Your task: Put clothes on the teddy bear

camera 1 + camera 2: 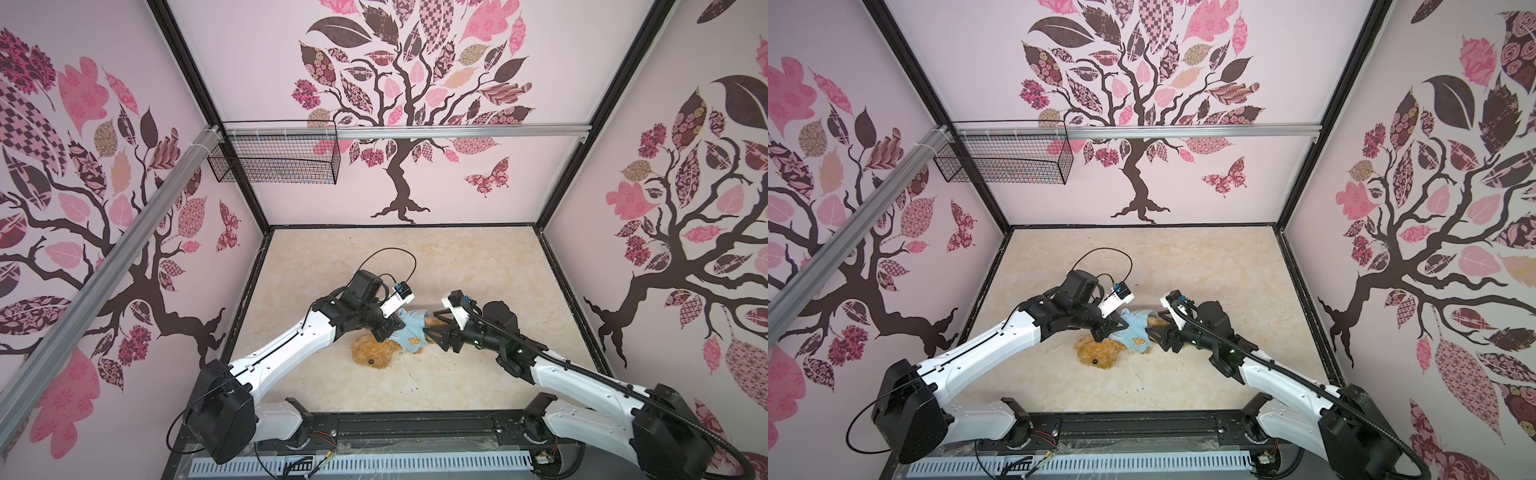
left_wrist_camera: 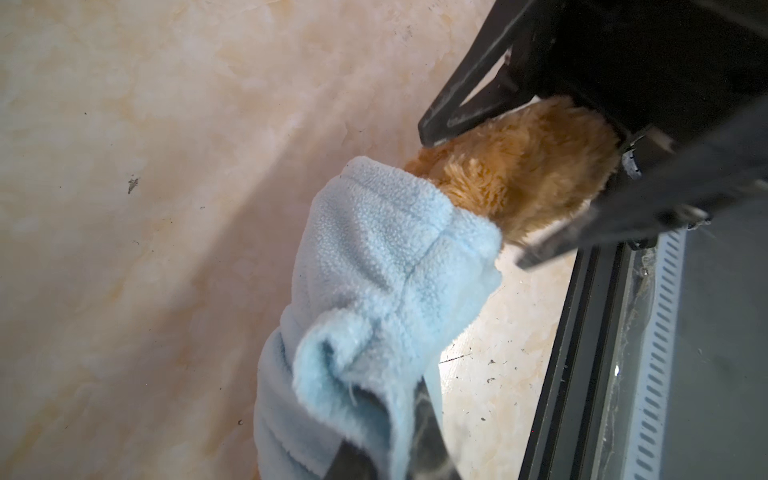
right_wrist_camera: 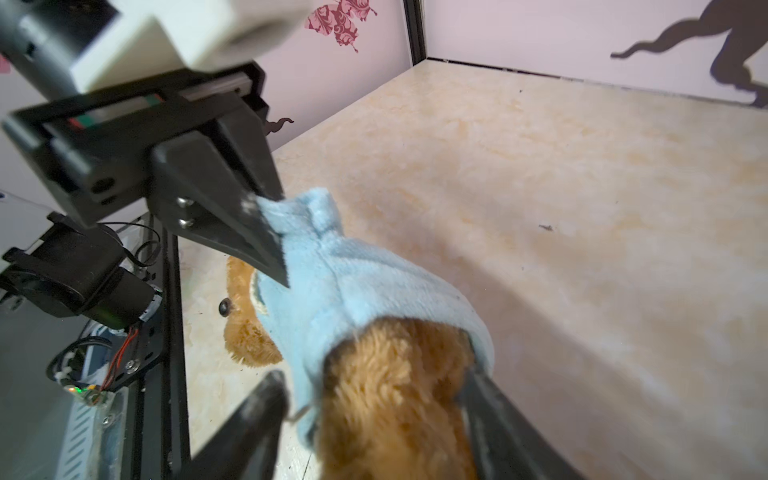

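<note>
The teddy bear [image 1: 372, 354] lies mid-table [image 1: 415, 266], head near-left, torso in a light blue shirt [image 1: 406, 332]. It looks soft, light and floppy. The left gripper [image 1: 385, 332] pinches shirt fabric. The right gripper [image 1: 434, 327], fingers spread, straddles its hind end, not a firm hold.

Much of the bear is out of sight
The bear's [image 1: 372, 353] torso is under the shirt [image 1: 409, 329]. In both top views its legs, at 3 o'clock from the shirt, lie mostly behind the right gripper [image 1: 433, 328]. In the right wrist view the near fingers [image 3: 249, 432] are blurred and cut off by the edge.
</note>
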You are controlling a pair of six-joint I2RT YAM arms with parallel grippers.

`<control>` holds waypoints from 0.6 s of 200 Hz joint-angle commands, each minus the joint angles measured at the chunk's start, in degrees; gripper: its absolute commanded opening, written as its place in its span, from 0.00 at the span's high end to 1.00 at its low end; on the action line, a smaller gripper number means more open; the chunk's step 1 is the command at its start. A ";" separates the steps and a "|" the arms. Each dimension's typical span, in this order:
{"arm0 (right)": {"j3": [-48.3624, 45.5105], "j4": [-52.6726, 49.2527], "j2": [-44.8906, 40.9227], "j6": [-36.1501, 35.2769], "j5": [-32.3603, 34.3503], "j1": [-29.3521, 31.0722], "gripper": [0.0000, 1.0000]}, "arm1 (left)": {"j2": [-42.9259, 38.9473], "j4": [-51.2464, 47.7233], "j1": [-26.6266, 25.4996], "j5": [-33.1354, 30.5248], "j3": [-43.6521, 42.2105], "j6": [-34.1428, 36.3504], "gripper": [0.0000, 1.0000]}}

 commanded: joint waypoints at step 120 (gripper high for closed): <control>-0.18 14.95 18.22 -5.36 -3.40 3.41 0.33 | -5.15 -2.01 -3.96 3.57 0.46 4.29 0.93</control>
